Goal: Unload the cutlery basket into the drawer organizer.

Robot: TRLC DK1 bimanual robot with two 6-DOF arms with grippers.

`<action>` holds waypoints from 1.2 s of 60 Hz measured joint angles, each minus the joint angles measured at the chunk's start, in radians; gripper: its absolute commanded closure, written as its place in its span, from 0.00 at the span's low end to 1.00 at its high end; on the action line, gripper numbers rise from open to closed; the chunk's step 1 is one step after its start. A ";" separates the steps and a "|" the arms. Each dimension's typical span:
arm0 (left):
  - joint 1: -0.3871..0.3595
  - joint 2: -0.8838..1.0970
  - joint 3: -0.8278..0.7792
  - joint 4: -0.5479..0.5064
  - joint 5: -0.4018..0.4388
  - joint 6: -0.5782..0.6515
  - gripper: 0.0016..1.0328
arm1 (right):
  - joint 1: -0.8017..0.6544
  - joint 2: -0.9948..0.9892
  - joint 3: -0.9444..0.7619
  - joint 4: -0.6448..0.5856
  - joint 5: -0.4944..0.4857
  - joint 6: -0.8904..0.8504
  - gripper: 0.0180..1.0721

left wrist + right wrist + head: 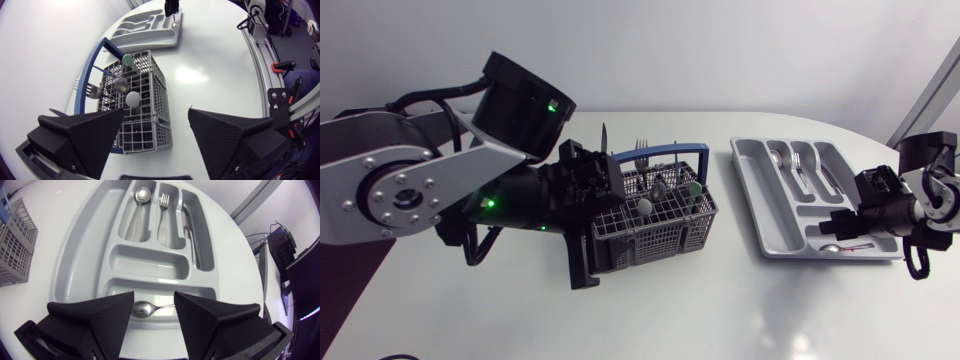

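The grey cutlery basket [660, 225] with a blue handle [670, 148] stands mid-table and holds a fork [92, 90], spoons [132, 98], a knife [604, 140] and a green-tipped piece [127, 60]. My left gripper [156, 112] is open, its wide fingers straddling the basket's left end. The grey drawer organizer [85, 255] lies to the right. My right gripper [154, 300] hangs open over its front compartment, where a small spoon [144, 309] lies just under the fingertips. In the head view the right gripper [848, 228] sits at the organizer's near right corner.
The organizer's long slots hold a spoon [142, 195], a fork [163, 201] and a knife [187, 230]; its middle cross compartment [150, 262] holds nothing. Bare white table [720, 310] lies in front of basket and organizer.
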 measured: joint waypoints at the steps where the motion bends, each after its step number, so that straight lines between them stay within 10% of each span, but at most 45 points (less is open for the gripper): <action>1: 0.000 0.000 0.000 -0.003 0.000 -0.004 0.14 | 0.005 -0.018 0.000 -0.015 -0.007 0.001 0.36; 25: 0.024 -0.018 -0.027 -0.018 0.000 -0.093 0.14 | 0.346 -0.340 0.141 -0.332 -0.335 0.156 0.36; 72: 0.043 0.013 -0.068 -0.028 0.000 -0.224 0.14 | 0.763 -0.091 0.258 -0.237 -0.494 0.241 0.44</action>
